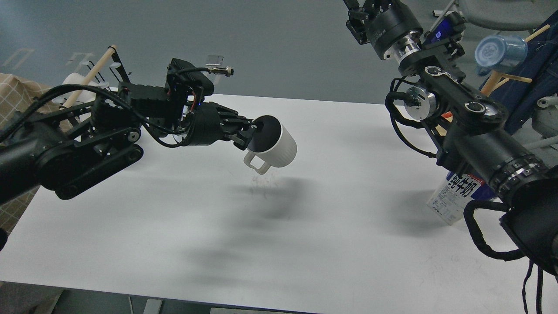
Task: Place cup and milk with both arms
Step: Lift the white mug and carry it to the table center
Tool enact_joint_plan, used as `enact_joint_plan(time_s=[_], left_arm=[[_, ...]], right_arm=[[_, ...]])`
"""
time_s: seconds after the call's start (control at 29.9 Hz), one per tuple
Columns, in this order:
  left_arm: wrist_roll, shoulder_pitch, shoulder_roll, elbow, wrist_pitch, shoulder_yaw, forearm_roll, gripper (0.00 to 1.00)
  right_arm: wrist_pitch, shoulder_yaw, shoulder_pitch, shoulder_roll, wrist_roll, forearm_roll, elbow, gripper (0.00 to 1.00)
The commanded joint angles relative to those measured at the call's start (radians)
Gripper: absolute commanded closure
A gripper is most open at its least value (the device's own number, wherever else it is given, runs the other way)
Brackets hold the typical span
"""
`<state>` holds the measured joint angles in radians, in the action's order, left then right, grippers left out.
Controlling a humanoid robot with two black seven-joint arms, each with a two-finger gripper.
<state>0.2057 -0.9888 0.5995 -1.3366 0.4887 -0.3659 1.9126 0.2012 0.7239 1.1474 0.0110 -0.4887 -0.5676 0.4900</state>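
Cream-white cup point(272, 146) hangs tilted, left gripper point(250, 131) clamped on its rim — level it before lowering to the table point(279, 244) — right gripper's state unreadable.

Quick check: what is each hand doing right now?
Left hand: closed on the cup rim, holding it tilted above the table.
Right hand: raised at the top edge; state cannot be told.

We worked in what looked like a robotics lab: a plain white rectangular table point(305, 244) stood on a bare grey floor point(270, 43). Behind our left gripper point(250, 131) stood a wooden-peg rack point(93, 69) with white mugs; beside our raised right arm point(440, 87), a translucent blue plastic cup point(501, 52) hung on another peg.
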Motion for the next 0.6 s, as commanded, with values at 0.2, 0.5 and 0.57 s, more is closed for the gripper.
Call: enact_joint_plan(time_s=[0.2,0.5,0.57], left_arm=[[0.001,-0.083,-0.139,0.114,0.0,0.14,0.01,1.0],[-0.002,-0.123,-0.195,0.155,0.0,0.248,0.013,1.0],[-0.002,-0.128,-0.196,0.172,0.0,0.272,0.016,1.0]], right_arm=[[-0.013,0.0,0.002,-0.011,0.0,0.0,-0.001,0.0],[-0.013,0.0,0.0,-0.011,0.0,0.0,-0.001,0.0],[-0.014,0.0,0.0,-0.011,0.0,0.0,-0.001,0.0]])
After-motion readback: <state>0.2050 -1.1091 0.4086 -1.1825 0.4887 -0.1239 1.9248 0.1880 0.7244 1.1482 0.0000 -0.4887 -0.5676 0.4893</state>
